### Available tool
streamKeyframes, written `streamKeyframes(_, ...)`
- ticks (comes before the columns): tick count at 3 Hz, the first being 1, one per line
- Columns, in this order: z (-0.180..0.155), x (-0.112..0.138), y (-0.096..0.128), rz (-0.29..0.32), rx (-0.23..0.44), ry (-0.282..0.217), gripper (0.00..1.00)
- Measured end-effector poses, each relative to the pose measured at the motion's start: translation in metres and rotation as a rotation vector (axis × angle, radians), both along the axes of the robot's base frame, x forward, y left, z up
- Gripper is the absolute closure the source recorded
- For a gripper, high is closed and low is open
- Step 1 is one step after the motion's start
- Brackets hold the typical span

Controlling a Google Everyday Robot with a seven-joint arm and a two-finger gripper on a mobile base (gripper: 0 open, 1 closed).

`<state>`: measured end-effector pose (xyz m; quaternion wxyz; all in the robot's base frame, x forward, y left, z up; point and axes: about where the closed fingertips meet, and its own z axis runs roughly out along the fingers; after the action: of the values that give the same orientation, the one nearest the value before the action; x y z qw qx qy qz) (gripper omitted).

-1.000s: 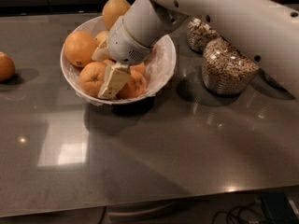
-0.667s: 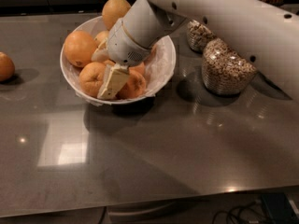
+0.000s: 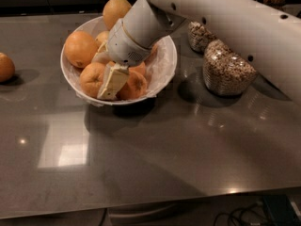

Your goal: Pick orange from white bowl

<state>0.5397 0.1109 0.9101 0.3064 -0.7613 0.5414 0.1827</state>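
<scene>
The white bowl [image 3: 162,69] stands on the dark counter at the upper left of the camera view and holds several oranges. One large orange [image 3: 81,48] lies at its left side, another orange [image 3: 91,78] at the front left, and a third [image 3: 135,84] at the front. My gripper [image 3: 110,81] reaches down into the bowl from the upper right and sits among the front oranges, touching them. My white arm [image 3: 225,18] hides the right part of the bowl's contents.
A further orange [image 3: 116,11] sits at the bowl's far rim. A loose orange [image 3: 5,67] lies on the counter at the far left. Two glass jars of cereal [image 3: 228,72] [image 3: 200,34] stand right of the bowl. The counter's front edge [image 3: 150,206] runs along the bottom.
</scene>
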Motion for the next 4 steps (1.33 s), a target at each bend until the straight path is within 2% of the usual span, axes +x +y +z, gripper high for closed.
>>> streamKeyframes(1,0.0000,0.0000,0.0000,0.000,0.000,0.000,0.83)
streamKeyframes(2,0.0000,-0.0001,0.0001,0.000,0.000,0.000,1.00)
streamKeyframes(4,0.0079,-0.0015,0.0002,-0.004,0.016,-0.016,1.00)
